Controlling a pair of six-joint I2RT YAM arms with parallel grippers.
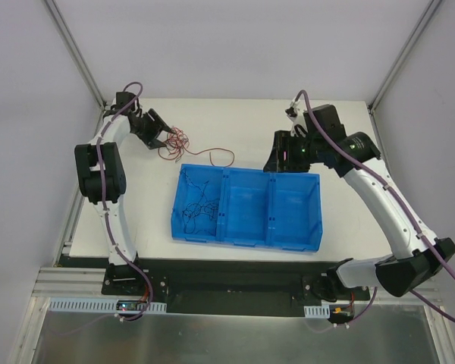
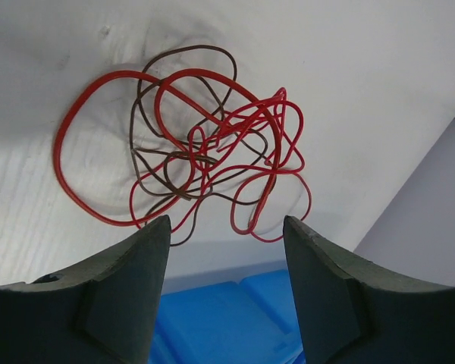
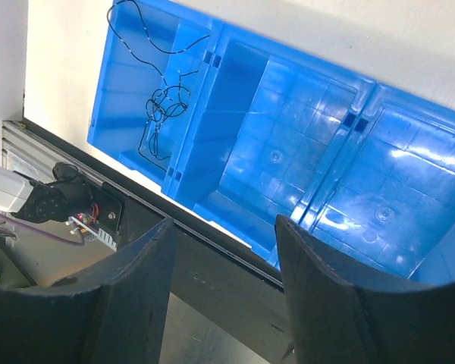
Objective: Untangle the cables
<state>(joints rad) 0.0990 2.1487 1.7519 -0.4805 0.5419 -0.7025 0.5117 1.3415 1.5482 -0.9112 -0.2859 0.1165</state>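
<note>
Both empty, spread: left gripper (image 2: 226,224) sees red-brown cables (image 2: 199,156); right gripper (image 3: 224,224), black cables (image 3: 164,103) in tray (image 3: 341,129)

Glossy blue plastic tray (image 3: 288,174), matt white table (image 2: 349,76), smooth-coated red cables (image 2: 201,155)

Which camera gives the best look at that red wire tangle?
Left wrist: the red tangle fills the frame, its loops distinct. The top view shows it tiny; the right wrist misses it.
</note>
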